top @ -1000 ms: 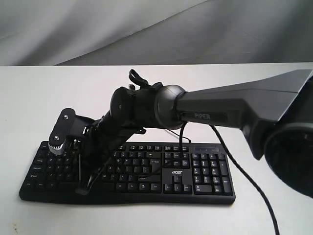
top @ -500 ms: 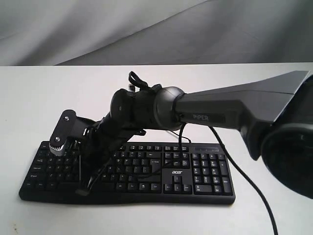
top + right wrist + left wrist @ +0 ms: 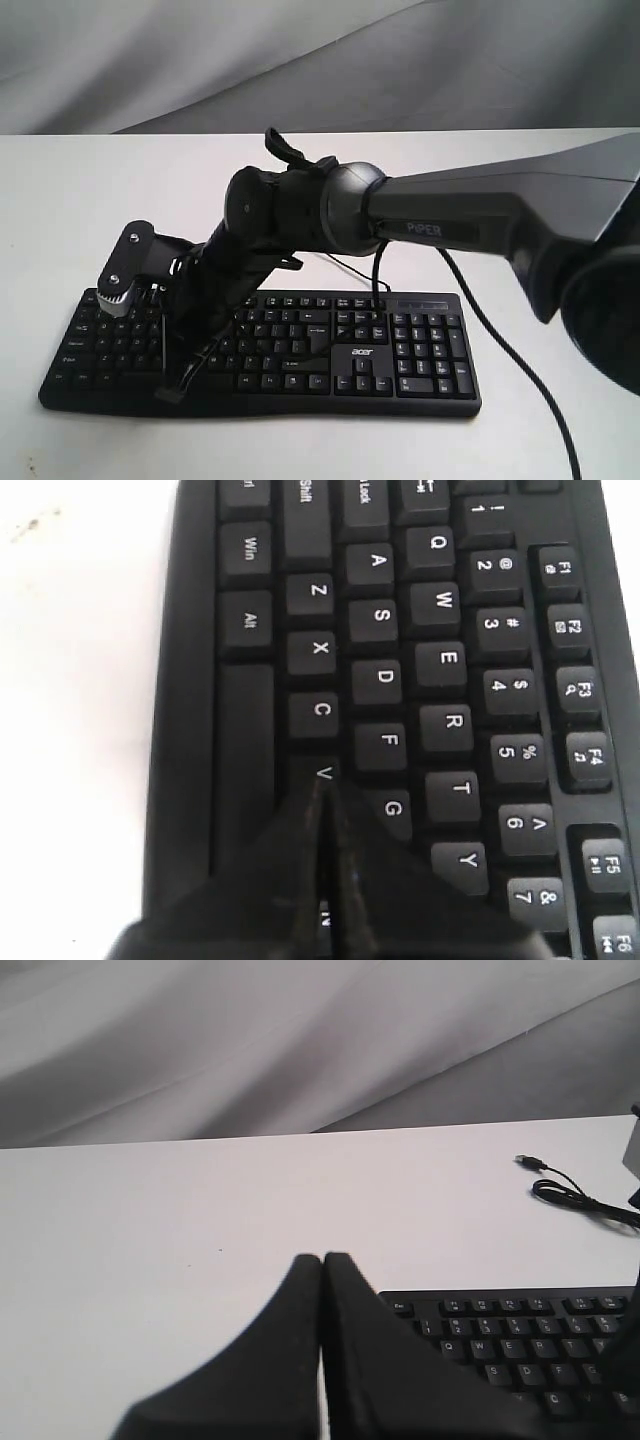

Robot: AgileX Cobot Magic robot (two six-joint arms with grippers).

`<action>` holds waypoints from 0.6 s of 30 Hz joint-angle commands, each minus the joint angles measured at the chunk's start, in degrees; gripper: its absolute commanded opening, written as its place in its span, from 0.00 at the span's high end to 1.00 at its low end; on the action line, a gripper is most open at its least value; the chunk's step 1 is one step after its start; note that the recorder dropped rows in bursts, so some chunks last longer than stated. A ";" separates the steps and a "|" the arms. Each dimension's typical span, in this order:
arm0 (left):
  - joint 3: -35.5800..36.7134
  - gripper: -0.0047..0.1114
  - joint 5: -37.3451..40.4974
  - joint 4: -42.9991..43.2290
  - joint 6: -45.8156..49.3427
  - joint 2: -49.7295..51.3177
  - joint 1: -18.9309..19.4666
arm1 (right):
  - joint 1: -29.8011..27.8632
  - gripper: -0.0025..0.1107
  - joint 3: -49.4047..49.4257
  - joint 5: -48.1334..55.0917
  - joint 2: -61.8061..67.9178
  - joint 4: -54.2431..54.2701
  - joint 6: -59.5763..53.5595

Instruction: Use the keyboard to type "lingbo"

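The black keyboard (image 3: 400, 345) with the white acer logo lies across the white table (image 3: 80, 200). My right arm reaches over its left half, and the right gripper (image 3: 170, 393) points down at the lower letter rows. In the right wrist view the right gripper (image 3: 322, 785) is shut with nothing in it, its tips right over the keyboard (image 3: 450, 660) at the V key (image 3: 322, 772), beside G. The left gripper (image 3: 322, 1258) is shut and empty, held well above the table, out to the left of the keyboard (image 3: 520, 1350). It does not show in the exterior view.
The keyboard's thin USB cable (image 3: 570, 1192) lies loose on the table behind it. A thicker black cable (image 3: 500, 350) hangs from my right arm past the right side of the numeric pad to the table's front. A grey cloth (image 3: 300, 60) forms the backdrop.
The right arm's wrist has risen slightly and shifted a little right. The gripper tips stay over nearly the same spot on the keyboard's lower left rows.
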 commanded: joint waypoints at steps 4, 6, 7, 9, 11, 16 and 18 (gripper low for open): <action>0.28 0.96 -0.39 -0.21 -0.12 -0.21 0.06 | -0.15 0.98 0.02 0.68 -0.58 -0.10 0.54; 0.28 0.96 -0.39 -0.21 -0.12 -0.21 0.06 | -0.15 0.98 0.02 0.68 -0.58 -0.10 0.54; 0.28 0.96 -0.39 -0.21 -0.12 -0.21 0.06 | -0.15 0.98 0.02 0.68 -0.58 -0.22 0.54; 0.28 0.96 -0.39 -0.21 -0.12 -0.21 0.06 | -0.15 0.98 0.02 0.68 -0.58 -0.22 0.54; 0.28 0.96 -0.39 -0.21 -0.12 -0.21 0.06 | -0.15 0.98 0.02 0.68 -0.58 -0.22 0.54; 0.28 0.96 -0.39 -0.21 -0.12 -0.21 0.06 | -0.15 0.98 0.14 0.57 -0.58 -0.22 0.54; 0.28 0.96 -0.39 -0.21 -0.12 -0.21 0.06 | -0.15 0.98 0.38 0.07 -0.58 -0.22 0.54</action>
